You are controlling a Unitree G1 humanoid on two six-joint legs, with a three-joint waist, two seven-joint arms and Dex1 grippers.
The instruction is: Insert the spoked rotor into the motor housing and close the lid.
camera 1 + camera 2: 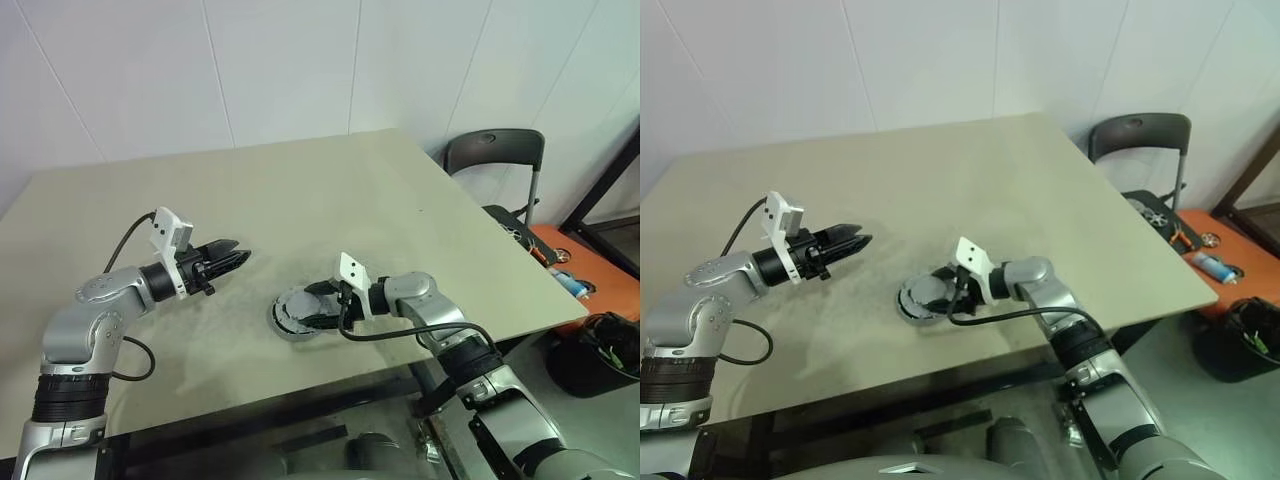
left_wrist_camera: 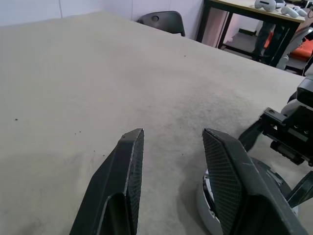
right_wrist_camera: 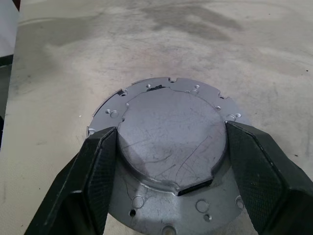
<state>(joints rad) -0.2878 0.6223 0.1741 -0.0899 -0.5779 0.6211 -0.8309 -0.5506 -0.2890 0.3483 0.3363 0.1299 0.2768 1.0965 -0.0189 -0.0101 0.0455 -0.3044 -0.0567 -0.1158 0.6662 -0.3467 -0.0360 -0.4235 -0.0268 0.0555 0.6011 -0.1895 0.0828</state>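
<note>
Lid sits on the housing near the table's front edge; right gripper clasps the lid's sides, left gripper hovers apart, fingers spread, empty

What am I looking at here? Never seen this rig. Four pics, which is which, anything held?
A two-armed humanoid robot at a beige table. Two pictures come from its head cameras, looking down over both arms; the other two come from cameras on each wrist, looking along that gripper's black fingers. On the table lies one round grey metal assembly: the lid sitting on the flanged motor housing. The right gripper has a finger on each side of the lid, at or very near its edge; I can't tell if it grips. The left gripper hovers open and empty beside it. A chair stands behind the table.
</note>
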